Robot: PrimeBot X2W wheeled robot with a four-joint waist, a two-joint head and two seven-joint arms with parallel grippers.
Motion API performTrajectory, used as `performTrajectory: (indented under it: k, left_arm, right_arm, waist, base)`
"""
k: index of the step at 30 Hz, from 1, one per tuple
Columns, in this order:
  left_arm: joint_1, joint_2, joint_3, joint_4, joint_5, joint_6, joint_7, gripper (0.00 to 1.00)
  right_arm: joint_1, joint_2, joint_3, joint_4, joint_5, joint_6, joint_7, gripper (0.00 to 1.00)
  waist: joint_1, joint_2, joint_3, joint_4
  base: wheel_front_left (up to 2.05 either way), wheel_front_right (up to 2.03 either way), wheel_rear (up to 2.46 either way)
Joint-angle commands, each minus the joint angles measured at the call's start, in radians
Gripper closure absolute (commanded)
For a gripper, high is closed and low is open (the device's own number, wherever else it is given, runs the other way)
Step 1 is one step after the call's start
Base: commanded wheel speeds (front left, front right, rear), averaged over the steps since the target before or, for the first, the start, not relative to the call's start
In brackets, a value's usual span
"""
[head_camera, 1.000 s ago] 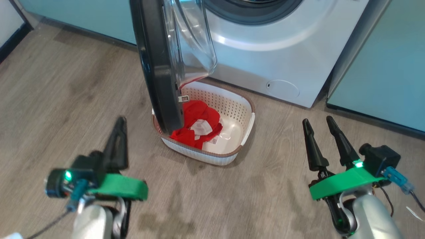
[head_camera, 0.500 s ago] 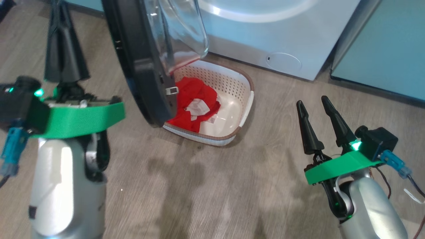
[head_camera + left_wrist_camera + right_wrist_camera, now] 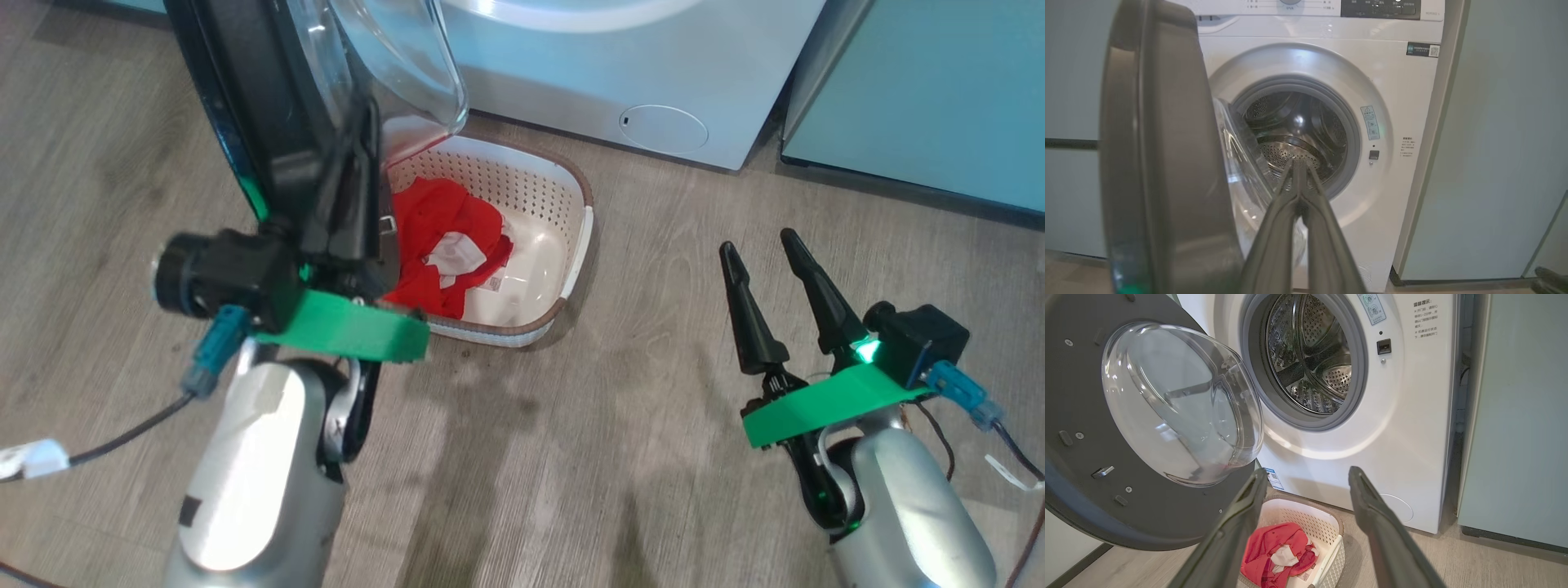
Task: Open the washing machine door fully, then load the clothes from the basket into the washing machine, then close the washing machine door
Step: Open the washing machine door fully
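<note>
The washing machine door [image 3: 245,106] stands partly open, its glass dome [image 3: 384,57] hanging over the basket [image 3: 575,237]. Red clothes [image 3: 441,237] with a white patch lie in the basket's left half. My left gripper [image 3: 359,163] is shut with nothing in it, raised on the door's inner side by the lower rim; contact is unclear. In the left wrist view the gripper [image 3: 1299,163] points at the steel drum [image 3: 1298,126], with the door [image 3: 1163,163] just to its left. My right gripper [image 3: 758,243] stands open over bare floor, right of the basket.
The washing machine [image 3: 612,65] has a round white flap [image 3: 663,128] low on its front. A teal cabinet [image 3: 922,98] stands to its right. The basket [image 3: 1327,522] sits on the wooden floor directly under the door [image 3: 1094,498].
My left arm has risen from the lower left and swung right, its shut fingers now against the door's lower inner side. The head camera has tilted down and shifted. The right gripper stays put.
</note>
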Motion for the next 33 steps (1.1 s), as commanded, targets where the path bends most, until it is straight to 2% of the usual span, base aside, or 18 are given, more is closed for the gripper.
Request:
performTrajectory:
  k: [1,6,13,24,33]
  left_arm:
    - [-0.011,0.015,0.02,-0.004,-0.01,-0.01,-0.004,1.0]
    - [0.005,0.015,0.0,0.112,-0.039,-0.025,-0.004,1.0]
    - [-0.004,0.015,0.015,0.249,-0.047,-0.015,-0.004,1.0]
    - [-0.011,0.015,0.069,0.272,-0.072,0.001,-0.004,1.0]
    - [0.006,0.015,0.173,0.258,-0.074,0.005,-0.004,1.0]
  right_arm:
    - [-0.029,0.001,0.026,-0.028,-0.008,0.0,-0.009,0.0]
    - [-0.024,0.003,0.028,-0.025,-0.009,0.0,-0.009,0.0]
    - [-0.021,0.007,0.035,-0.029,-0.01,0.0,-0.009,0.0]
    - [-0.021,-0.009,0.033,-0.026,-0.018,0.0,-0.009,0.0]
    - [-0.016,-0.028,0.04,-0.017,-0.029,0.0,-0.009,0.0]
  waist:
    - [-0.0001,0.0,0.0,-0.002]
    - [-0.0001,0.0,-0.005,-0.003]
    - [-0.0001,0.0,-0.004,0.013]
    - [-0.0001,0.0,0.018,0.074]
    - [-0.0001,0.0,0.028,0.154]
  base:
    - [0.0,0.0,0.0]
    - [0.0,0.0,0.0]
    - [0.0,0.0,0.0]
    - [0.0,0.0,0.0]
    - [0.0,0.0,0.0]
